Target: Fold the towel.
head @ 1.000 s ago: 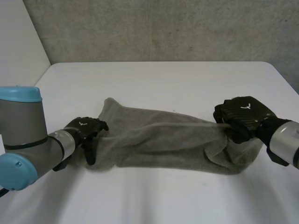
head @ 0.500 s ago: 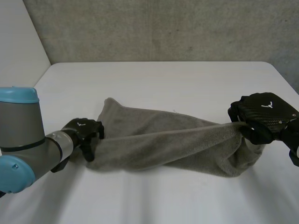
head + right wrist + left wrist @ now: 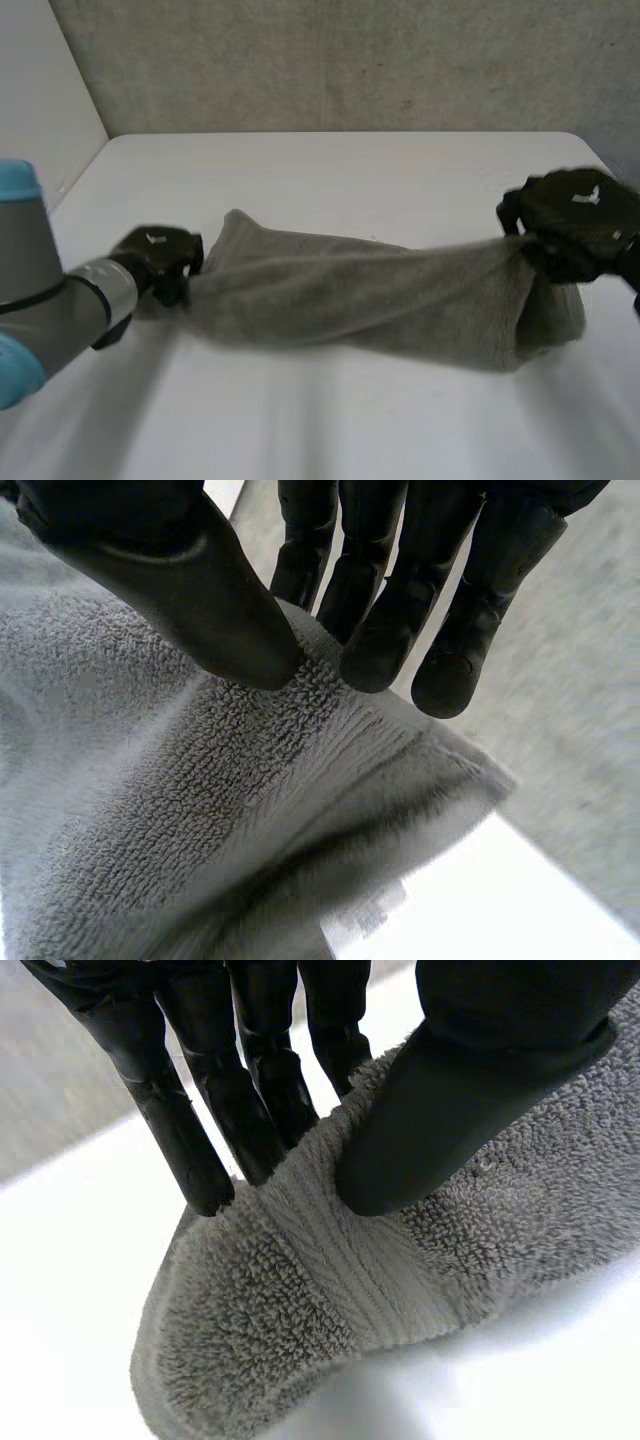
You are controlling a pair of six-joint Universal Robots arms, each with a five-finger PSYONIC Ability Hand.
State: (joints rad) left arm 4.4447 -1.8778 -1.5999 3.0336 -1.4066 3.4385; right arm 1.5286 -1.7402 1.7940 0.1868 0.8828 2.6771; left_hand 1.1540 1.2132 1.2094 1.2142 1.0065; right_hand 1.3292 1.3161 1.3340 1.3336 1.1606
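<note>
Grey towel [image 3: 360, 300] stretched over the white bench [image 3: 340, 170], wall [image 3: 340, 60] at 12 o'clock. Left hand [image 3: 155, 257] pinches its 9 o'clock end, right hand [image 3: 575, 222] its 3 o'clock end.

You have soft, diffuse light from above, and the white table [image 3: 330, 180] glares almost blank in the left wrist view. The towel [image 3: 360, 300] casts only a pale, soft-edged shadow on its near side. Its underside fold goes dark in the right wrist view.

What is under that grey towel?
White table shows all round the towel. The left hand and right hand pinch its ends; whatever lies directly beneath is covered.
</note>
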